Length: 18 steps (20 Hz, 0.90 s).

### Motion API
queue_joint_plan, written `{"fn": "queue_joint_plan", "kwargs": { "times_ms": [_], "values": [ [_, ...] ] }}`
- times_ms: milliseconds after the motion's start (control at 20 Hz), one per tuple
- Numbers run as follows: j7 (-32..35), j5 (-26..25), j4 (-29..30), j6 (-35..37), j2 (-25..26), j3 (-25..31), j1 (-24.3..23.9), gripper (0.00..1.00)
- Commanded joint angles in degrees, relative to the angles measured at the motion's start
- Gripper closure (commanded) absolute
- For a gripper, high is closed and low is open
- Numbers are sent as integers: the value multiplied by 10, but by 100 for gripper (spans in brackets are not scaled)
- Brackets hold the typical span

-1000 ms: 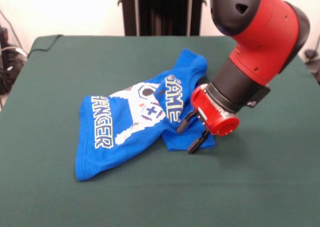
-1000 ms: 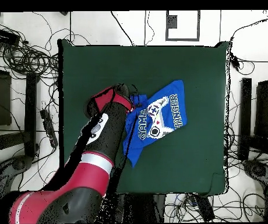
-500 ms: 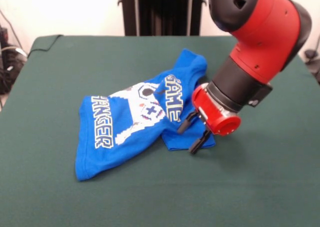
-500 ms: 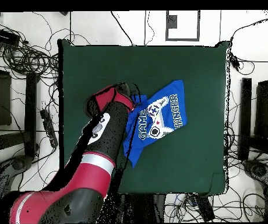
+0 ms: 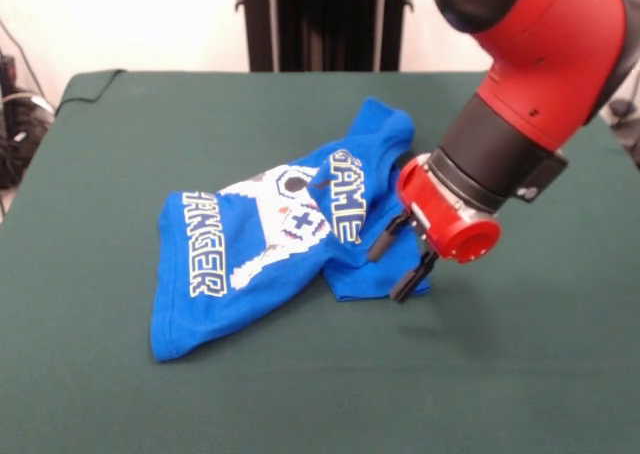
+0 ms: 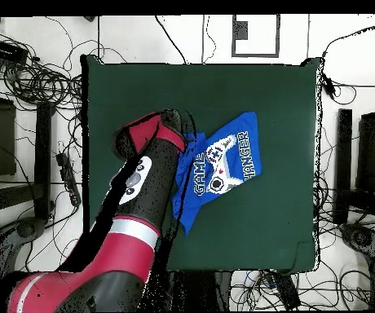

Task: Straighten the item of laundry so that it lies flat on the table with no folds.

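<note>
a small blue t-shirt [image 5: 285, 239] lies crumpled mid-table [image 5: 520, 374], one side folded under the print. the gripper [image 5: 400, 264] hangs at that folded edge, jaws parted and empty. the cloth looks light and limp; the doubled hem seems the likeliest hold.

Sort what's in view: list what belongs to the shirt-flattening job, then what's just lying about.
Belongs to the job:
blue T-shirt, still folded over itself
green table
gripper, open at the shirt's edge

Just lying about:
cables on the floor around the table
black stand behind the table
</note>
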Motion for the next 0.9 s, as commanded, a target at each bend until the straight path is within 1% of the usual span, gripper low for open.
{"fn": "queue_joint_plan", "kwargs": {
  "times_ms": [50, 500, 700, 900],
  "values": [
    [1, 41, -6, 51, 15, 85, 9, 0],
    [52, 47, -15, 28, 52, 63, 23, 0],
    [54, 47, -19, 26, 60, 57, 24, 0],
    [49, 48, -22, 39, 67, 53, 23, 0]
  ]
}}
